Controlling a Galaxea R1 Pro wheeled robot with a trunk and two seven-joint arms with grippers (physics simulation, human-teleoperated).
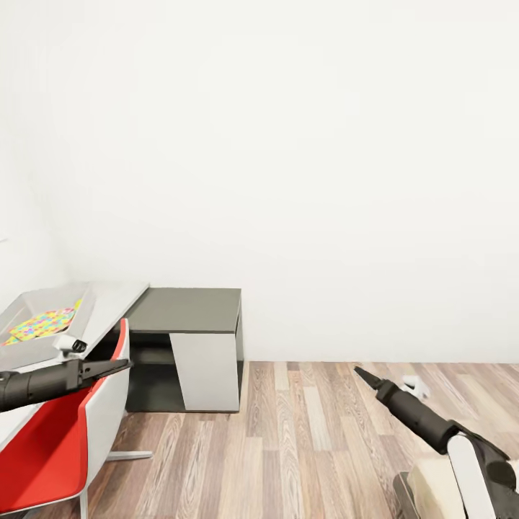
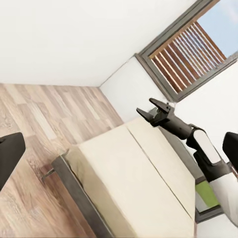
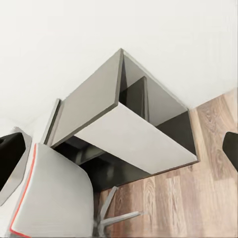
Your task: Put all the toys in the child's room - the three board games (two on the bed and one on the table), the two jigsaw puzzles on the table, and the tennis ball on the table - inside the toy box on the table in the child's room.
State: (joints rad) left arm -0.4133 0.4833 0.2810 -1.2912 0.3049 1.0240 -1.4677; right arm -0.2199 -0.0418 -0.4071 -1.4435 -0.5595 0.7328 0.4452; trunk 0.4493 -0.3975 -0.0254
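At the far left of the head view, the toy box (image 1: 85, 311) is seen on the pale table (image 1: 122, 297), with a jigsaw puzzle (image 1: 42, 324) lying flat inside it. The left arm is stretched low and nearly level across the red chair (image 1: 50, 447), in front of the box. The left gripper (image 1: 119, 366) is pointed toward the dark cabinet (image 1: 189, 311); its fingers are wide open and nothing is held. The puzzle lies behind and left of that gripper, apart from it.

At the right, the right arm is raised diagonally over the wood floor (image 1: 303, 447). The right gripper (image 1: 364, 375) is wide open and empty, and in the left wrist view the right gripper (image 2: 148, 108) shows parted tips above the beige bed (image 2: 129, 183). The toy box is well apart from it.
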